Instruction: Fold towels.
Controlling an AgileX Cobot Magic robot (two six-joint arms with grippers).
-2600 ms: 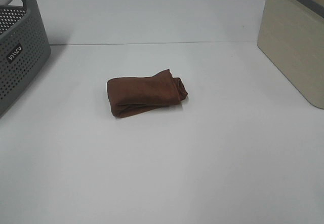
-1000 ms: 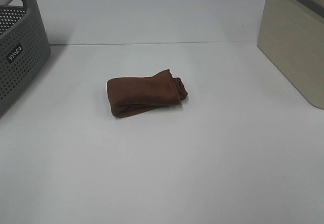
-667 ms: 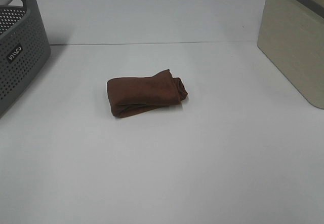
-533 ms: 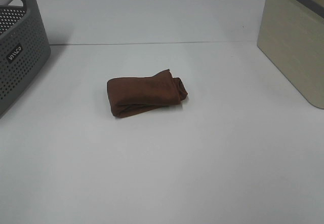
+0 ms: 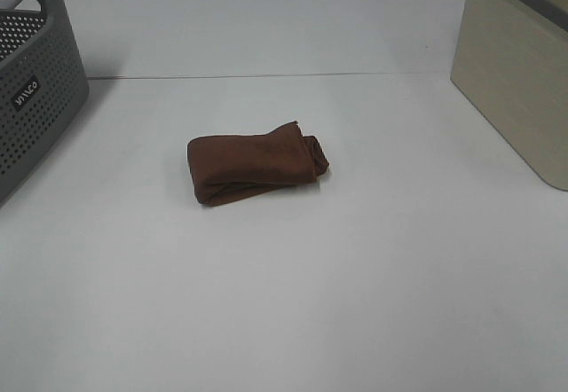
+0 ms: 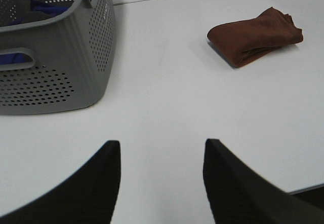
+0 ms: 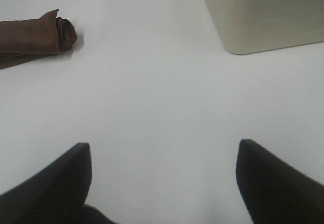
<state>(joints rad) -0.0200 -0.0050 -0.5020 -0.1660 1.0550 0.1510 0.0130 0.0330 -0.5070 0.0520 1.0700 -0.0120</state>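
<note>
The dark reddish-brown towel (image 5: 256, 167) lies folded into a small thick bundle in the middle of the white table, its rolled end toward the right. It also shows in the left wrist view (image 6: 255, 36) and in the right wrist view (image 7: 35, 37). My left gripper (image 6: 161, 176) is open and empty, well back from the towel near the grey basket. My right gripper (image 7: 162, 176) is open wide and empty, also well back from the towel. Neither gripper shows in the exterior high view. A small white tag is visible at the towel's lower right edge.
A grey perforated basket (image 5: 31, 99) stands at the left edge, and the left wrist view shows its wall (image 6: 55, 67) with something blue inside. A beige bin (image 5: 519, 73) stands at the right; it also shows in the right wrist view (image 7: 263, 11).
</note>
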